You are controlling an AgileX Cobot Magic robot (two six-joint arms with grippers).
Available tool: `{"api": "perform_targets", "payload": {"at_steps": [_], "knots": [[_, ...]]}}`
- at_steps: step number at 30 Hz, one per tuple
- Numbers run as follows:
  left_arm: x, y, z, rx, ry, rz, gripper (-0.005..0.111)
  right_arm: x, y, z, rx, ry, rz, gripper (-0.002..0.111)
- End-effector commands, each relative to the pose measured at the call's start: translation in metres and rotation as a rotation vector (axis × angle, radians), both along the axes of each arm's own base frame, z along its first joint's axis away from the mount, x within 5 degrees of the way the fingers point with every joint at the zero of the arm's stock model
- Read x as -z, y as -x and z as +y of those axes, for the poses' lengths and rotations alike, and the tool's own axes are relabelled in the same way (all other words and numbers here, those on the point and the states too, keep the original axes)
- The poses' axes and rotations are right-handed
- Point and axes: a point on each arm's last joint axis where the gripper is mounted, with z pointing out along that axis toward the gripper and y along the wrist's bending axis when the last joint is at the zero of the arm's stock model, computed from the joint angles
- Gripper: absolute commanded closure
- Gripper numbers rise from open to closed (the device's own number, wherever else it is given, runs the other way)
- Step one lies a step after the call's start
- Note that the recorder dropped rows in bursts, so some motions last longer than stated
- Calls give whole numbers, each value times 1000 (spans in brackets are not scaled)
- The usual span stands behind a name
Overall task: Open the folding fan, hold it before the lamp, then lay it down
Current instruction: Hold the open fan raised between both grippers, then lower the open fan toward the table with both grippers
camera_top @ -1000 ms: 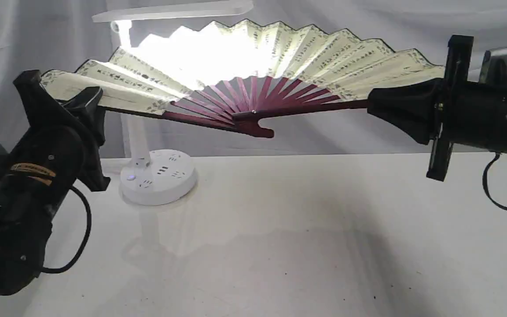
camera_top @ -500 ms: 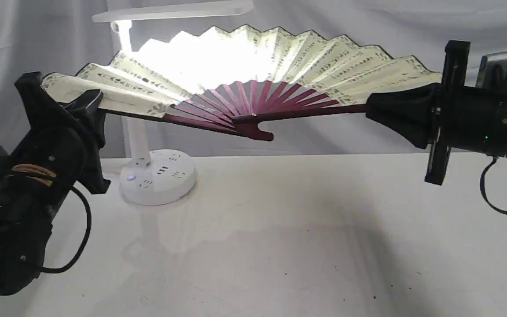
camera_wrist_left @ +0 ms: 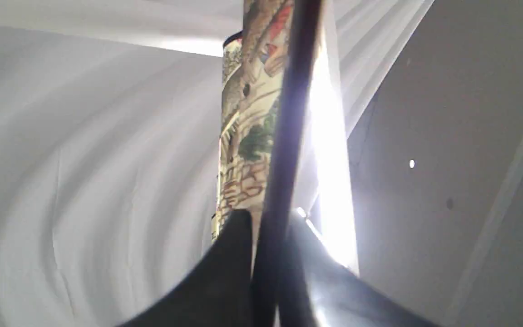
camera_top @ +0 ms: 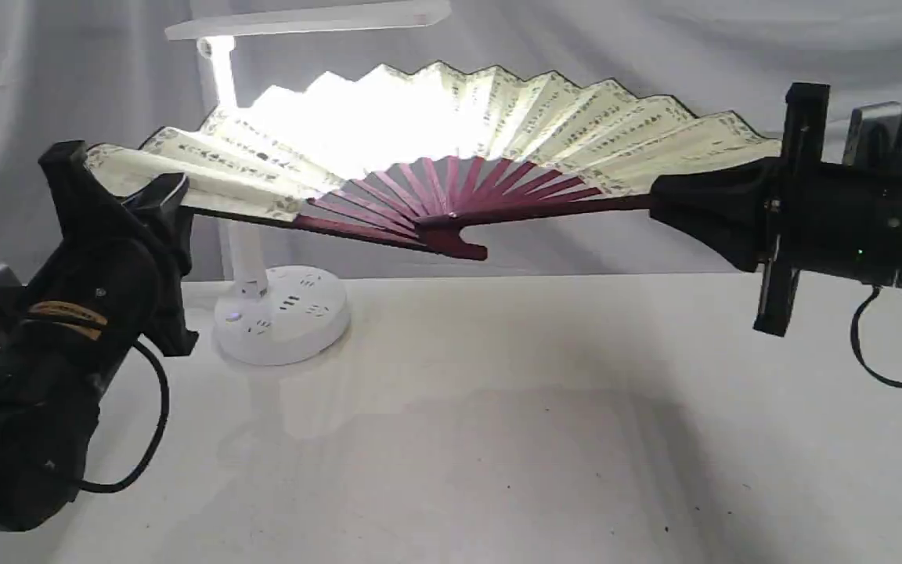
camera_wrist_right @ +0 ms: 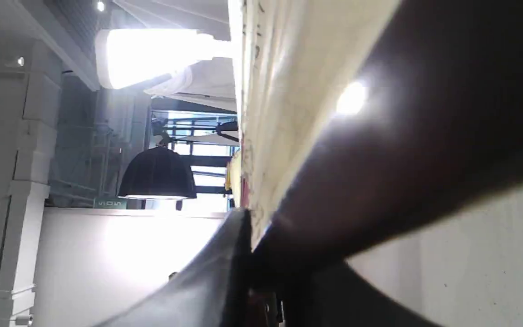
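Left arm [camera_top: 44,368]: matte black housing, small screw heads, orange-and-black label band [camera_top: 67,317], left cable [camera_top: 164,407] black and looped. Right arm [camera_top: 858,227]: matte black, tapered jaws, flat crossbar [camera_top: 791,211], grey bracket [camera_top: 874,129], green indicator light [camera_top: 860,252], right cable [camera_top: 853,341] black.

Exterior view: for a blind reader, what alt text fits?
An open folding fan is held aloft at its ends by the left gripper and right gripper, before a lit white lamp that glows through the paper, above a white table.
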Motion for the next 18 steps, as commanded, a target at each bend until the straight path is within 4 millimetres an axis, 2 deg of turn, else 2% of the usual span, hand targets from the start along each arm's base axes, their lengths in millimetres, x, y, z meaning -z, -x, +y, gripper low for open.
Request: {"api": "perform_targets", "payload": {"at_steps": [1, 10, 18], "knots": [[0, -3, 30, -220, 157, -20, 107, 10, 0, -8, 22, 46, 25, 108], [36, 10, 29, -180, 85, 98, 107, 54, 6, -6, 3, 6, 155, 108], [54, 23, 24, -112, 33, 173, 107, 92, 23, -10, 12, -3, 237, 108]]}}
